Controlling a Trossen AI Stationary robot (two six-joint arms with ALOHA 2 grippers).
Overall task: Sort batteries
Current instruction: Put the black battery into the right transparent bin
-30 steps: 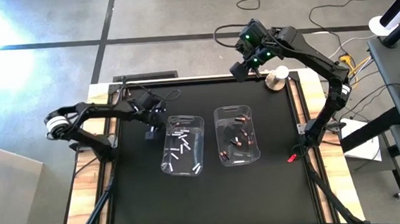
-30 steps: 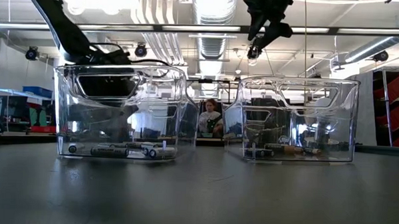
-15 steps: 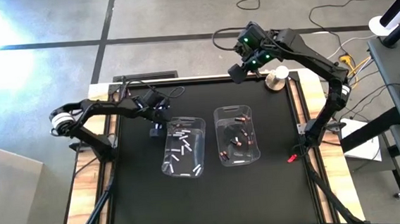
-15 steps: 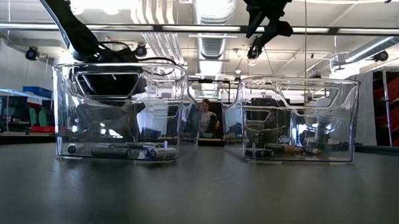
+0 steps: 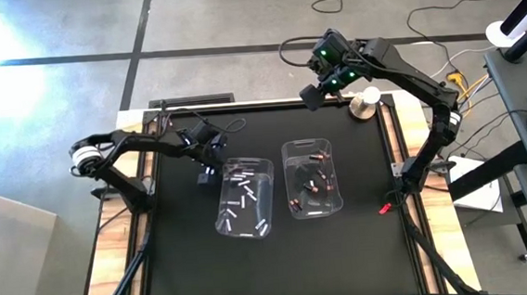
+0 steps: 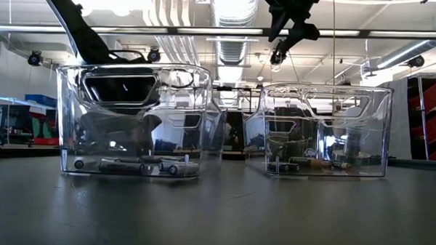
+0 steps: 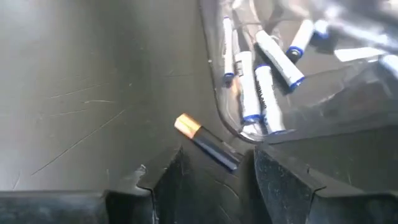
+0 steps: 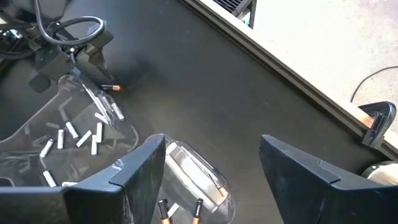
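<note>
The left claw (image 5: 206, 173) is low over the black table (image 5: 178, 256), at the far left corner of the left bin (image 5: 244, 196), and its two dark fingers (image 7: 163, 175) stand apart. Between their tips, in the left wrist view, lies a dark battery with a copper end (image 7: 205, 141); it lies flat on the table, just outside the bin's curved corner, and neither finger clearly presses on it. The same battery (image 8: 110, 88) shows from the right wrist as a small orange-tipped stick beside that claw. Inside the left bin lie the white batteries (image 5: 245, 191), scattered on its floor, several crowded into the corner nearest the claw (image 7: 258, 93). The right bin (image 5: 311, 178) stands just beside the left one, apart from it, and holds the dark batteries with copper ends (image 5: 314, 185). From table height both clear bins show their batteries lying along the bottom (image 6: 140, 165). The right claw (image 5: 311, 95) hangs high above the far edge of the table, well away from both bins, with its fingers (image 8: 140, 171) wide apart and nothing between them. A small round metal object (image 5: 365, 101) sits near the table's far right corner.
</note>
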